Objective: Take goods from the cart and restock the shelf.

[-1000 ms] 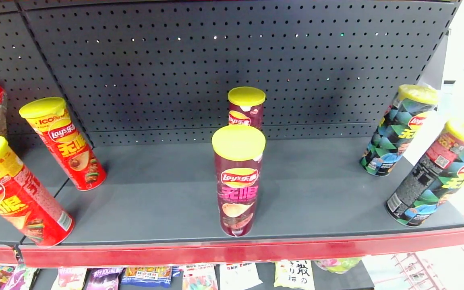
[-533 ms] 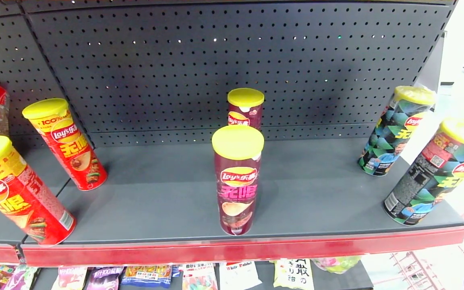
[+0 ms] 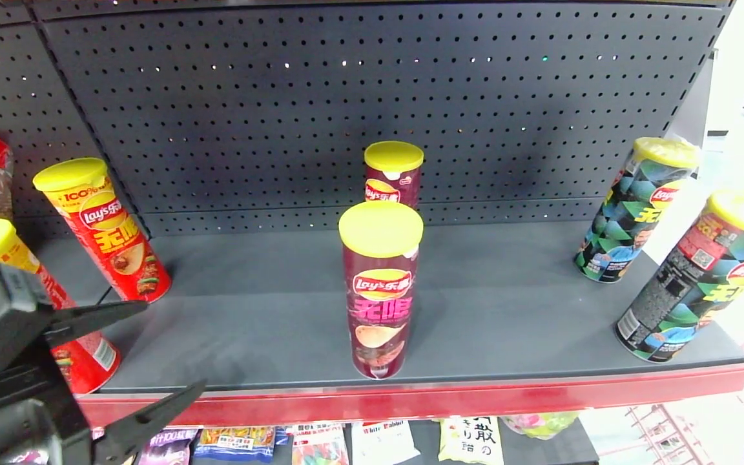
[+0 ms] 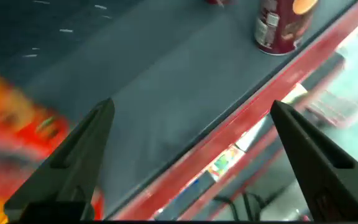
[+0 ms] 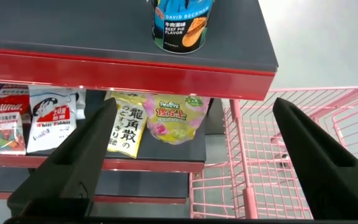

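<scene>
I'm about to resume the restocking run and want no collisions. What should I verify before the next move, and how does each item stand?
1. Left gripper open and empty: ok.
2. Right gripper open and empty: ok.
3. Bare shelf space beside the purple can: ok.
4. Left gripper clear of the front red can: cannot tell, they overlap in the head view.
5. Goods left in the pink cart: cannot tell.

Logos and lettering on chip cans [image 3: 380,290], snack packets [image 5: 129,124]
</scene>
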You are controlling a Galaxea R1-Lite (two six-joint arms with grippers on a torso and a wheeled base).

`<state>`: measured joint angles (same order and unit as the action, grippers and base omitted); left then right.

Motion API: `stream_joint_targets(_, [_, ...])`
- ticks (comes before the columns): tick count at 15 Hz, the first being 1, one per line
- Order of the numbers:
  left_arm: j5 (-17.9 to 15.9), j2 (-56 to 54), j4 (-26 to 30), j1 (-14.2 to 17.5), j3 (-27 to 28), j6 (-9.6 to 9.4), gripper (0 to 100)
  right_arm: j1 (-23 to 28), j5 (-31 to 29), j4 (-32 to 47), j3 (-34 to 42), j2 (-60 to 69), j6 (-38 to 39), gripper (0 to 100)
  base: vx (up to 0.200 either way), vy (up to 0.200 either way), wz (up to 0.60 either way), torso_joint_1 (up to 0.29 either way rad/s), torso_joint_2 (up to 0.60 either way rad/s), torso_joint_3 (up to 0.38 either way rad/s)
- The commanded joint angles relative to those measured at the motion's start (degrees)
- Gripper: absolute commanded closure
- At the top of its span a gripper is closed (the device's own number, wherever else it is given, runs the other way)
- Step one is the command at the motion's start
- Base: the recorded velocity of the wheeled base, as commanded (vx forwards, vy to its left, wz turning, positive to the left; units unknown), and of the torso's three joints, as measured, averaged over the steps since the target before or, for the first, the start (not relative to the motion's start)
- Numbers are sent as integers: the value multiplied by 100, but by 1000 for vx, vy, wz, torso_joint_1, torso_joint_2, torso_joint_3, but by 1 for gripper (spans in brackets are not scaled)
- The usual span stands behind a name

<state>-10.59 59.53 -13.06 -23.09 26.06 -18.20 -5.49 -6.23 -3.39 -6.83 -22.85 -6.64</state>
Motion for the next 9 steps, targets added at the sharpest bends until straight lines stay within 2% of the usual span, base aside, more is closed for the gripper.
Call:
stream_joint_targets(1, [180,1219,-136,-486,400,-8,0,-5,-1,-13,-3,-9,-4,0,0,0,0,0,0,0])
stream_joint_targets(4, [207,2045,-136,-504,1032,-8,0,-5,-1,-4,6,-18,-4,0,0,0,0,0,0,0])
stream_joint_targets(7, [233,2379,-145,-521,1208,-52,0,-5,8,14,6,-18,5,0,0,0,0,0,0,0])
stream_joint_targets(9, [207,2538,-145,-583,1208,-193,0,-5,8,22,15,-45,5,0,0,0,0,0,0,0])
